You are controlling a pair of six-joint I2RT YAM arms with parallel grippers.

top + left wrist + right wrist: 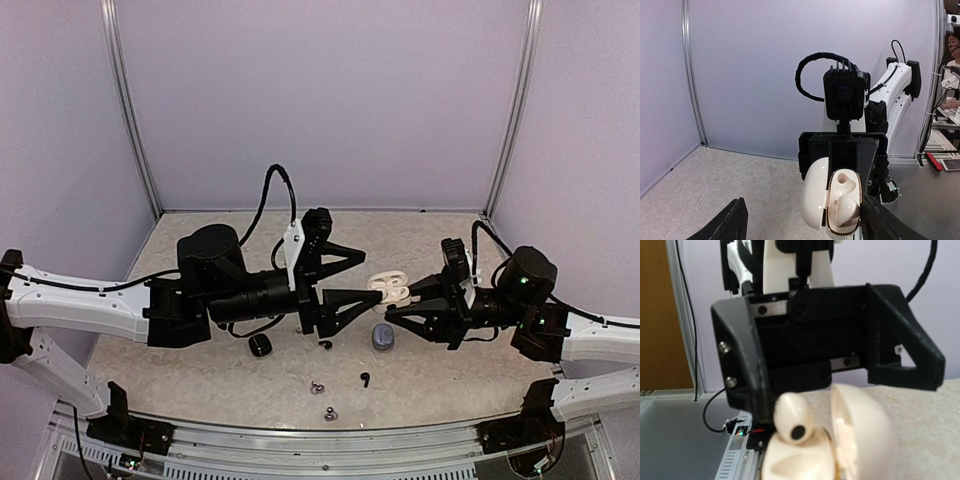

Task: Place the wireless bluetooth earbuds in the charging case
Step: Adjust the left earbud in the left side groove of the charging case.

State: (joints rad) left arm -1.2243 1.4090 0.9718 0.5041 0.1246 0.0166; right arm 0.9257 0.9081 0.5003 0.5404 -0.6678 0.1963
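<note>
Right gripper (398, 303) is clamped on the glossy cream plastic charging case (390, 288), aloft mid-scene with its lid open. Left gripper (368, 271) is spread wide, holding nothing. A rounded cream earbud (792, 420) perches at its well (likely light and slick, so pinch its sides). A black comma-shaped earbud (365, 378) lies nearer on the table.

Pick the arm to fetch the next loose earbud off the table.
Left: the left gripper stands open, high above the table; the right gripper is shut on the open cream clamshell charging case.
</note>
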